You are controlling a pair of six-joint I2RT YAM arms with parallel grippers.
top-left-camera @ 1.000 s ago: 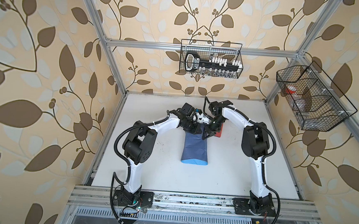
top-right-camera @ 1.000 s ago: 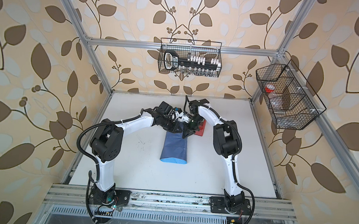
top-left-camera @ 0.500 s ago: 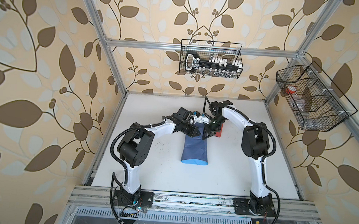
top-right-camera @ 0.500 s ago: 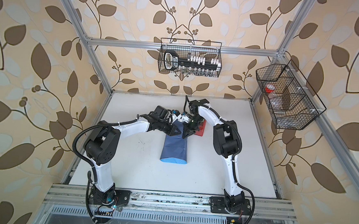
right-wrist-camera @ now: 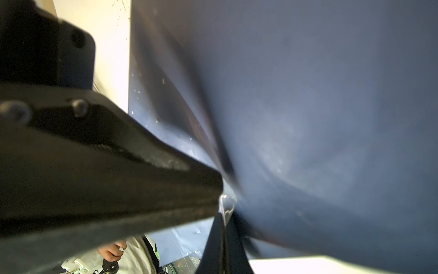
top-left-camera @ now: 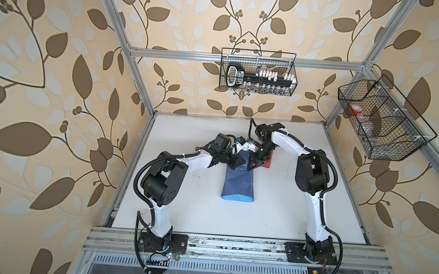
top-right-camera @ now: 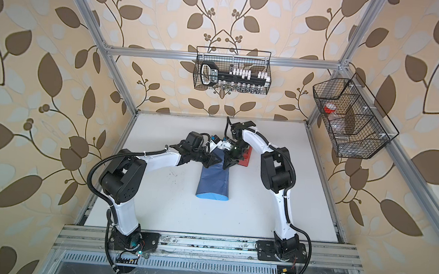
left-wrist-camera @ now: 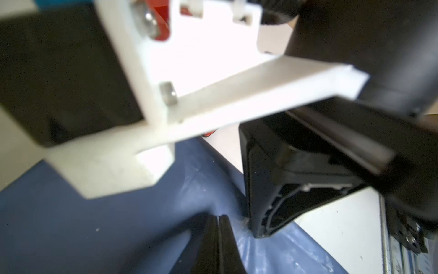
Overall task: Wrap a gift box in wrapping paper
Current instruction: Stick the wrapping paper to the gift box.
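White table (top-left-camera: 287, 204), slate-blue wrapping paper (top-left-camera: 237, 183) folded at frame centre in both top views, light-blue edge lowest, left gripper (left-wrist-camera: 218, 225) and right gripper (right-wrist-camera: 222, 227) each clamped on its upper end, red tape dispenser (top-left-camera: 268, 160) just right.

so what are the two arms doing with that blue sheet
Both arms meet at the far end of the wrapping paper, which lies folded over, dark side up, on the white table. The left tool and right tool are each shut on that end, bunching it. The gift box itself doesn't show. A red tape dispenser sits beside the right tool.
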